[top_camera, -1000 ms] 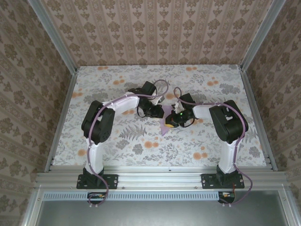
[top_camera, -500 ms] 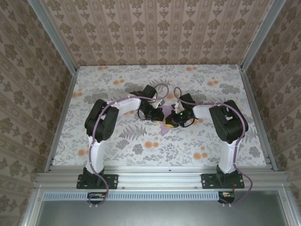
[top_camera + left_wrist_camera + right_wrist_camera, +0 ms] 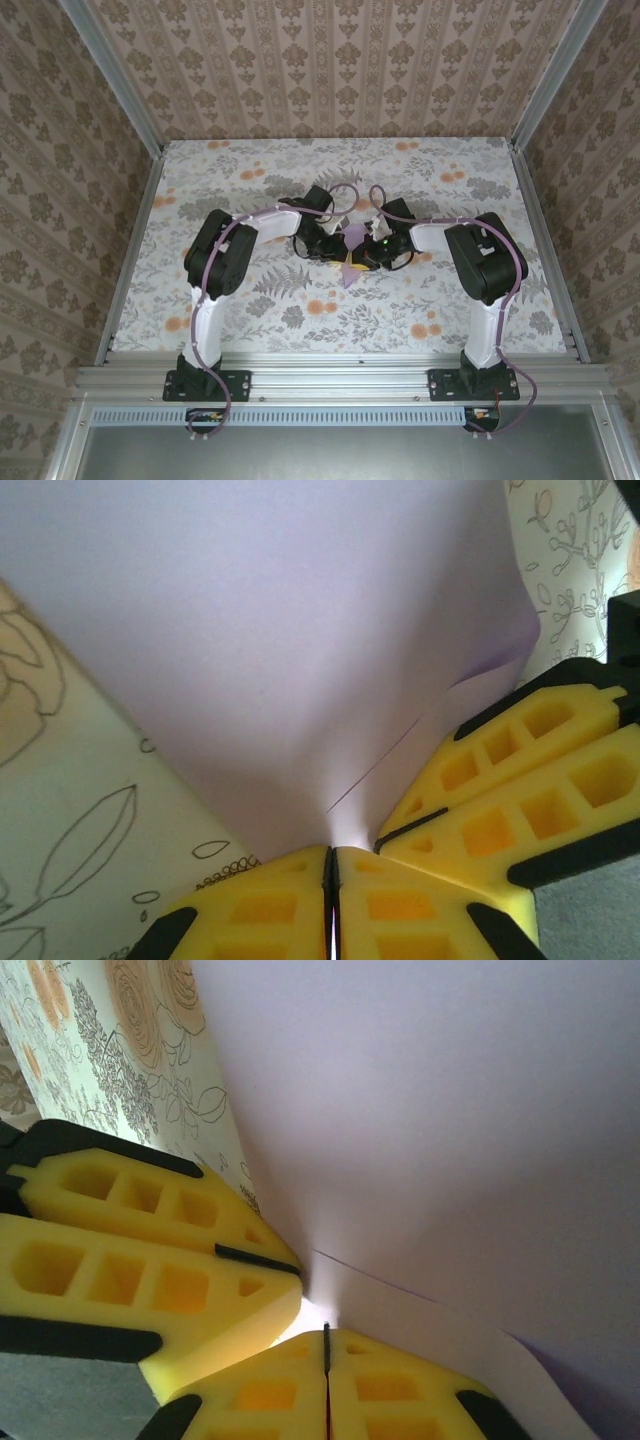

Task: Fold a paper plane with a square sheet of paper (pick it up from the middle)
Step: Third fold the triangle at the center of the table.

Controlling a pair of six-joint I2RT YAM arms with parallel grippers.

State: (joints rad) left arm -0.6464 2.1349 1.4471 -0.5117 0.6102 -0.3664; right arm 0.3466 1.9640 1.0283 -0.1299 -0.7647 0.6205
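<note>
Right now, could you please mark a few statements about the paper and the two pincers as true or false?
1. The left pincer and the right pincer both pinch the lilac paper. True.
2. The right pincer stands wide open. False: its fingers are closed on the paper.
3. The two pincers meet close together near the middle of the floral table. True.
4. The paper lies flat and untouched. False: both pincers grip it, and it shows a crease line.

Top cam: high behind the arm bases, looking down over the whole table point(image 3: 260, 300). Wrist cams: each sits tight behind its own hand, left hand point(image 3: 331, 852) and right hand point(image 3: 326, 1328). Both face the same lilac paper point(image 3: 300, 630) at very close range.
</note>
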